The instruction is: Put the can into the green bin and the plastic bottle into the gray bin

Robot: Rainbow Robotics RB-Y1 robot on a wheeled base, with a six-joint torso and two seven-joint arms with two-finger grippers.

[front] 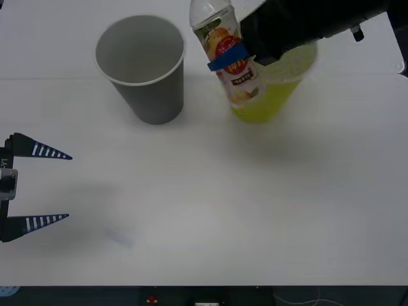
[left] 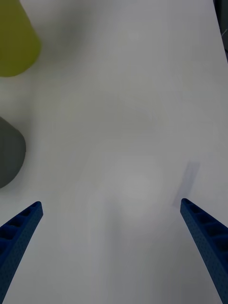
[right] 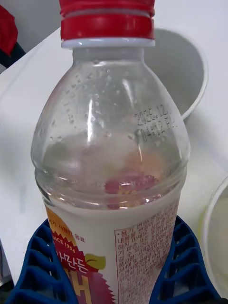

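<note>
My right gripper (front: pixel 231 56) is shut on the plastic bottle (front: pixel 224 48), holding it in the air between the two cups, close against the green bin (front: pixel 271 95). The clear bottle (right: pixel 109 156) with its red cap stands upright between the blue fingers (right: pixel 33 275) in the right wrist view. The gray bin (front: pixel 143 67) stands to the bottle's left, its open mouth (right: pixel 183 71) behind the bottle. My left gripper (front: pixel 38 185) waits open at the table's left edge. The can is out of view.
The white table (front: pixel 210 210) stretches bare in front of the cups. In the left wrist view the green bin (left: pixel 14 38) and gray bin (left: pixel 9 152) sit far off beyond my open left fingers (left: pixel 19 232).
</note>
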